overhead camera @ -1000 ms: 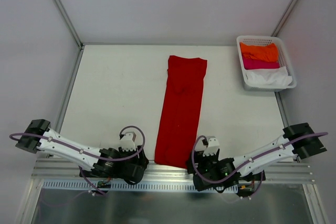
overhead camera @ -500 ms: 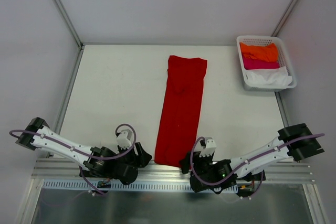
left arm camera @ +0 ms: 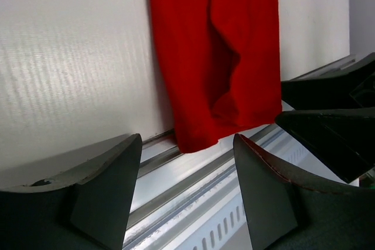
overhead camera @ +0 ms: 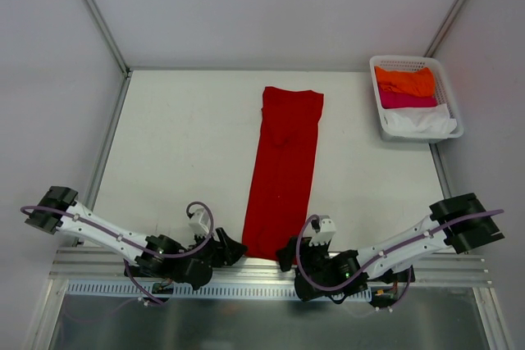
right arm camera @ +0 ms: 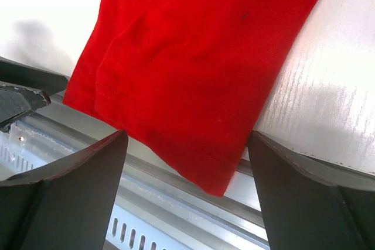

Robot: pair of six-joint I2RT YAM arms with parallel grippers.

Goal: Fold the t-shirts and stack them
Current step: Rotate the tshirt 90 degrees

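Item: red shirt (overhead camera: 283,174), long strip, axis 12–6.
Near hem lies betw. L gripper (overhead camera: 232,249) & R gripper (overhead camera: 285,253), approx. equally near; both jaws apart, empty.

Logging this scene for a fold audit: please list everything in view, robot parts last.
red t-shirt: 1, deep red, folded long strip mid-table, near end overhanging the edge
basket: 1, white, table's far right corner
orange t-shirt: 1, orange, basket's far end
pink t-shirt: 1, magenta, basket's middle
white t-shirt: 1, white, basket's near end
table: 1, white, under everything
left gripper: 1, black, open, left of strip's near end
right gripper: 1, black, open, right of it
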